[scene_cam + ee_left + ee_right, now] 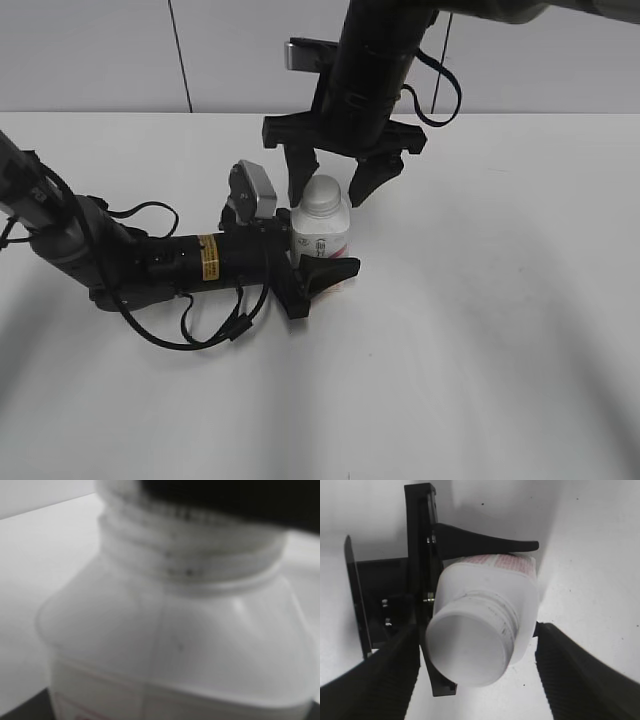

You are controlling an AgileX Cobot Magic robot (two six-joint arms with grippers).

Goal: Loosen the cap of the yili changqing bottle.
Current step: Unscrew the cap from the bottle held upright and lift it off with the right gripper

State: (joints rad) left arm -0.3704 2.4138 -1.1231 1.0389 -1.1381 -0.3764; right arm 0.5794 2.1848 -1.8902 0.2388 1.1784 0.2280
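White plastic marks the bottle point(321, 232), which stands upright near the centre of the exterior frame on a pale table point(480, 340). We see its cap point(322, 195) seated on the neck, and pink-red print on the front face.

We find the left gripper point(318, 262) lying low along the table from the left of the frame. Its jaws are clamped on the bottle body: in the right wrist view one black finger point(485, 542) presses the printed side at the upper centre of the frame, and the gripper frame sits against the bottle's left side. The left wrist view shows only the blurred shoulder and threaded neck, filling the frame.

We see the right gripper point(338, 180) hanging from above at the upper centre of the exterior frame. Its jaws stand wide apart, one finger on each side of the cap. In the right wrist view both ribbed fingers point(580, 680) sit at the lower corners, clear of the cap point(467, 652).
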